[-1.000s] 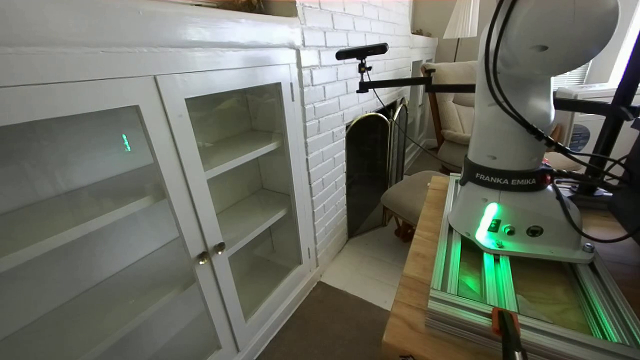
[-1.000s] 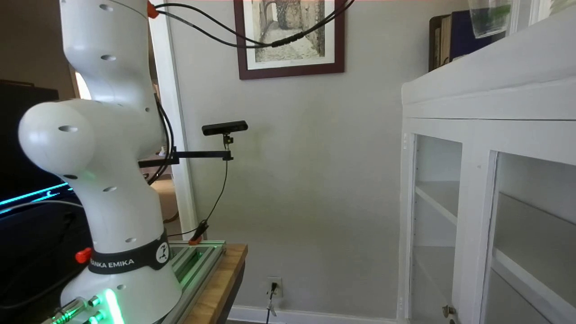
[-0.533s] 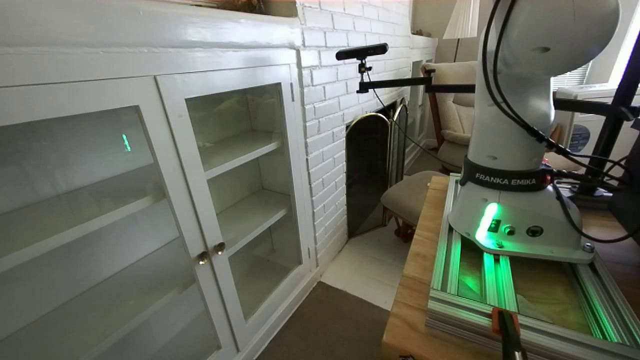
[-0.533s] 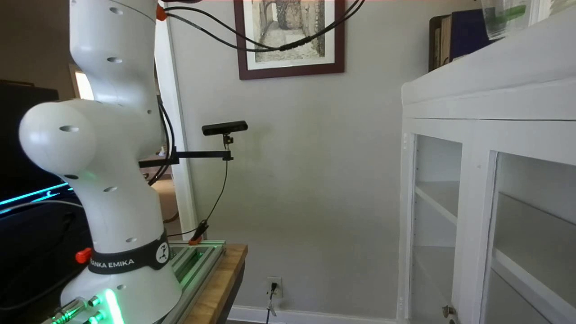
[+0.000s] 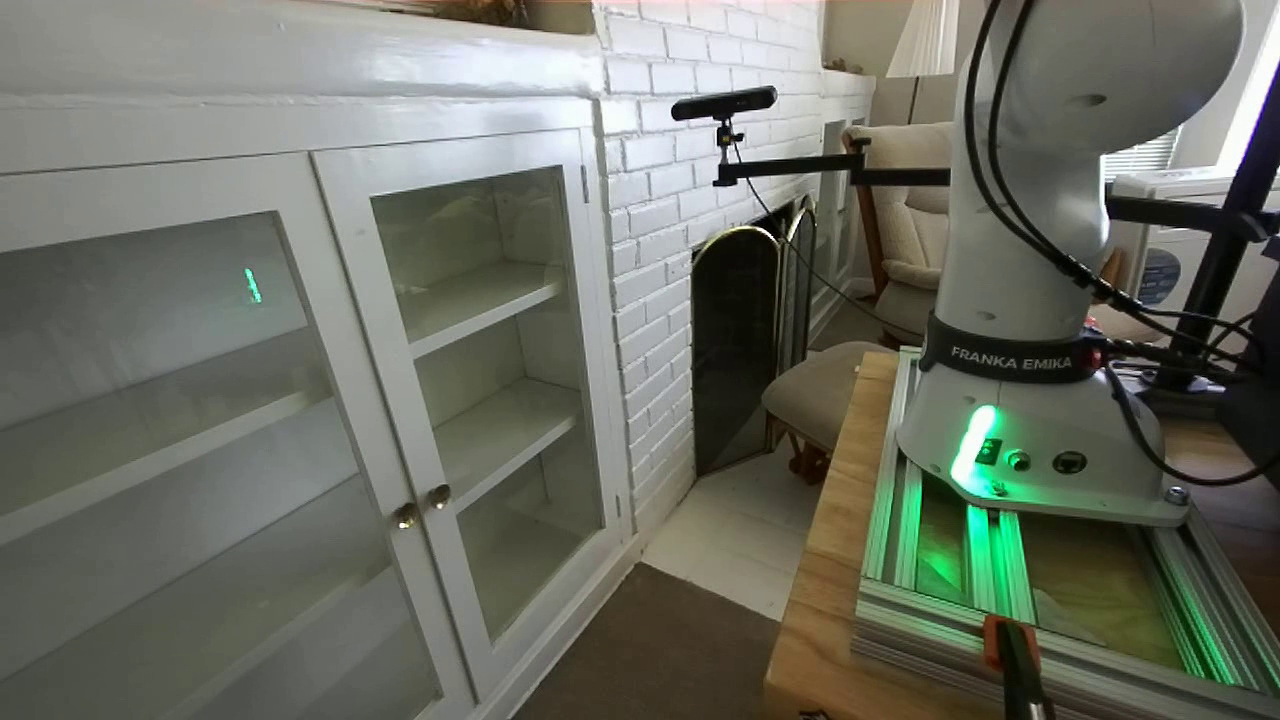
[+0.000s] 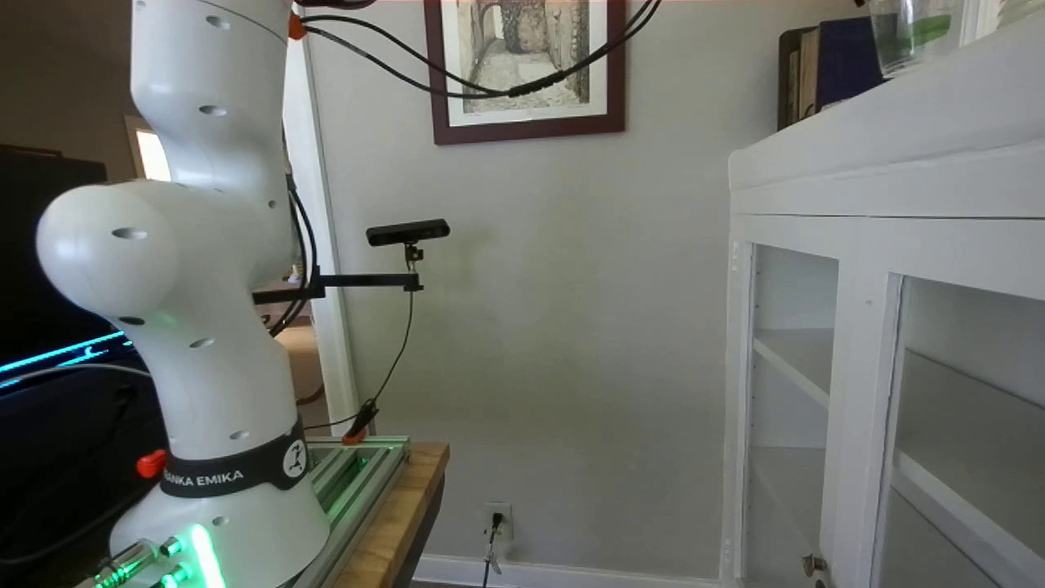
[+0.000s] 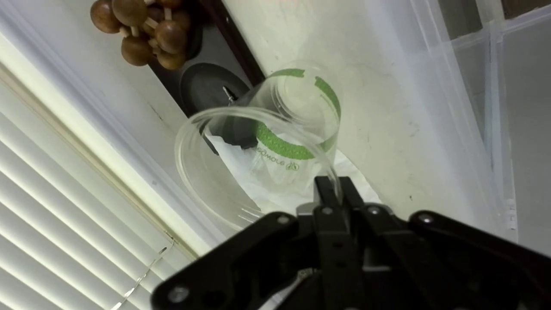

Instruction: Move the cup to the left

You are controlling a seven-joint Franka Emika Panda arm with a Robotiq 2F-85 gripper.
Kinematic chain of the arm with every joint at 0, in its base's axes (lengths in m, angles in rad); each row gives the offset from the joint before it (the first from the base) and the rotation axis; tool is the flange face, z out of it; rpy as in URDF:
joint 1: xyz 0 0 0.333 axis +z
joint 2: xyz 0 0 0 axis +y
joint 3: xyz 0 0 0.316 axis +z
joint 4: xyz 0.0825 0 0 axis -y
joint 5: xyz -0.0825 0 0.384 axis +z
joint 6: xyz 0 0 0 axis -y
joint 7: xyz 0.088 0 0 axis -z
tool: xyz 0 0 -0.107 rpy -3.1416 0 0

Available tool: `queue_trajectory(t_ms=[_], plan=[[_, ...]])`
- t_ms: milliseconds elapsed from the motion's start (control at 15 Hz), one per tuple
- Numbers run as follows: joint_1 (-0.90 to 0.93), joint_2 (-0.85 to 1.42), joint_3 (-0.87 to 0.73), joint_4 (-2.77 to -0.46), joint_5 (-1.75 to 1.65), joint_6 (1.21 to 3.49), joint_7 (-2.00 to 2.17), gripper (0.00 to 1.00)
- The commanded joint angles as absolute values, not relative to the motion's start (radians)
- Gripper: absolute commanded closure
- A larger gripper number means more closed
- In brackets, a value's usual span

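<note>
Now, gripper (image 7: 338, 184): fingertips drawn together, pinching the rim wall of a clear plastic cup (image 7: 284, 146).
Cup from fingertips: body lies up and left of them in the wrist view; mouth toward the camera, base farthest off; long axis slants lower left to upper right.
Base over cabinet top (image 7: 370, 64): in an exterior view its lower corner comes down to the edge line; touching or just above, cannot tell.
White paper (image 7: 346, 165): just beside or beneath the cup, part seen through it.
Since a second ago: cup lower and farther right in that exterior view, more of the blue book (image 6: 845, 61) uncovered; arm (image 6: 188, 245) leaning the same way.
Likely step: setting down after the sideways carry; base wants levelling before release, or the light cup may tip.
</note>
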State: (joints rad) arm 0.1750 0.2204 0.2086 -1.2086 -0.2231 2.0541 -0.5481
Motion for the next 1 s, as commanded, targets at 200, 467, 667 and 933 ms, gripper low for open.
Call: queue_trajectory(t_ms=[200, 467, 667, 933], plan=[[0.185, 0.256, 0.199, -1.143, -0.247, 1.980, -0.504, 0.98], [0.186, 0.263, 0.195, -1.138, -0.249, 1.967, -0.498, 0.98], [0.187, 0.268, 0.192, -1.133, -0.248, 1.963, -0.491, 0.98], [0.187, 0.278, 0.190, -1.121, -0.251, 1.963, -0.480, 0.63]])
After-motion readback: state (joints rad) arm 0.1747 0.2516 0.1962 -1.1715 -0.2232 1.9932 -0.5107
